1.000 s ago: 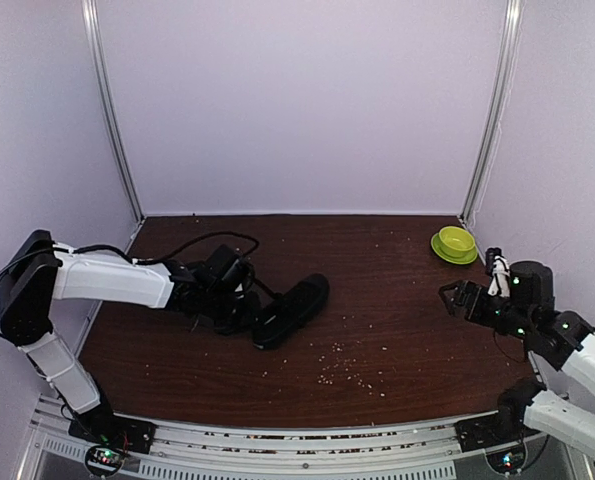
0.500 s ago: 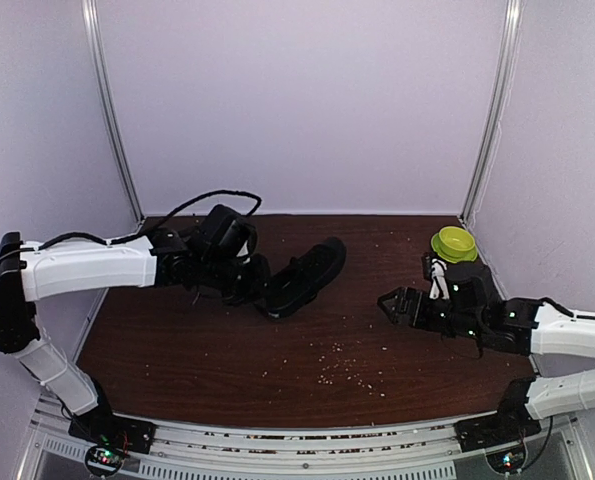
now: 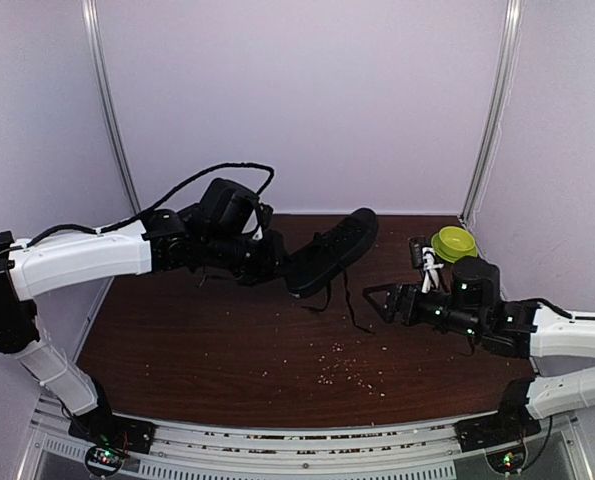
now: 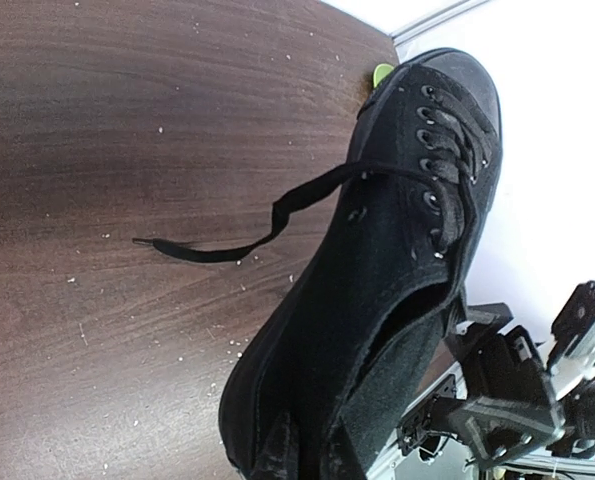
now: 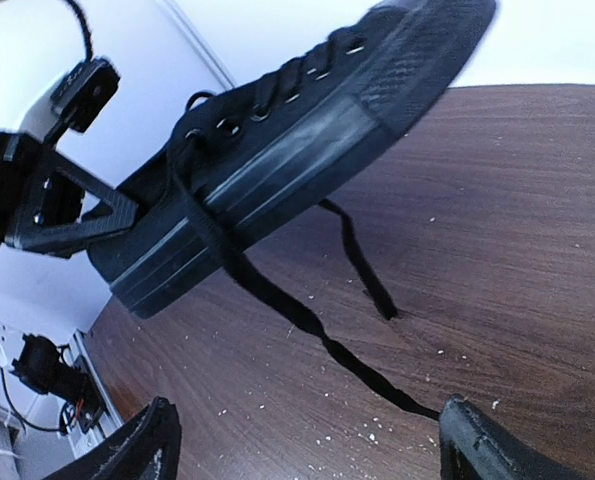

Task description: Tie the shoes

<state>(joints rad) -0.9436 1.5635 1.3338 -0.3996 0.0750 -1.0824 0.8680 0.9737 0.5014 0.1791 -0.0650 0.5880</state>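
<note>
Gap under the raised sneaker (image 3: pixel 332 252) crossed by hanging laces (image 5: pixel 299 318)
Bare table (image 3: pixel 227 340) is left toward the near edge; the far right corner is taken by a green bowl (image 3: pixel 455 244).

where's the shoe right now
In the top view the shoe is held up off the table near the middle back, its heel in the left tool and its toe pointing toward the green bowl on the right.

Robotics lab test cell, plain lilac panel walls (image 3: pixel 297 100) framed by metal corner posts (image 3: pixel 110 110), dark wood desk (image 3: pixel 207 345), white robot arms (image 3: pixel 87 262) bolted to an aluminium rail (image 3: pixel 297 438), loose black cabling (image 3: pixel 242 166)
</note>
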